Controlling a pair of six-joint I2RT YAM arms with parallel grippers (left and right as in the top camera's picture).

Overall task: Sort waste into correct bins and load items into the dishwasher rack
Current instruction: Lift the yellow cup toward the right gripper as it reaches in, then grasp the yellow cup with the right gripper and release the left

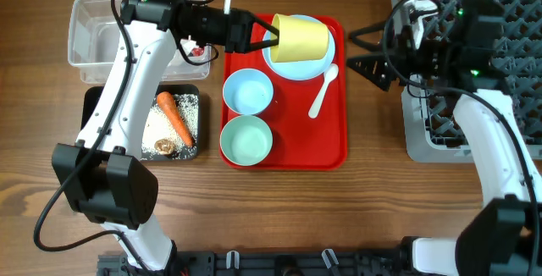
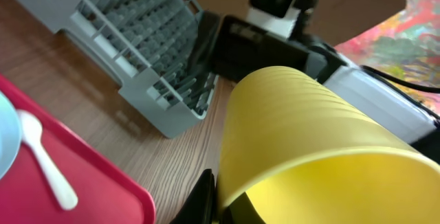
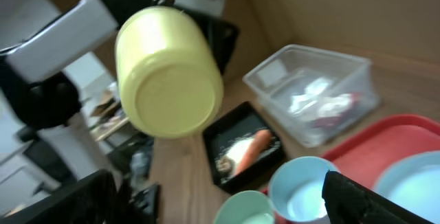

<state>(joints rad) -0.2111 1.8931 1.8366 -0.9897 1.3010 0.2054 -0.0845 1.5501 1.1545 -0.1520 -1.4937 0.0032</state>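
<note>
Nearest my base on the counter sit the mint bowl, at the near end of the red tray, and to its left the black tray. The black tray holds the carrot, the white grains and a brown lump.

Farther out on the red tray are the pale blue bowl and the white spoon, which lies just beside the blue plate.

Over that plate my left end effector is pinched on the rim of the yellow cup. The cup is in the air on its side, its base turned toward my right arm.

My right end effector hangs with its fingers spread wide and nothing between them, at the left edge of the grey rack.

At the far left stands the clear tub, with the white tissue and red wrapper inside.
</note>
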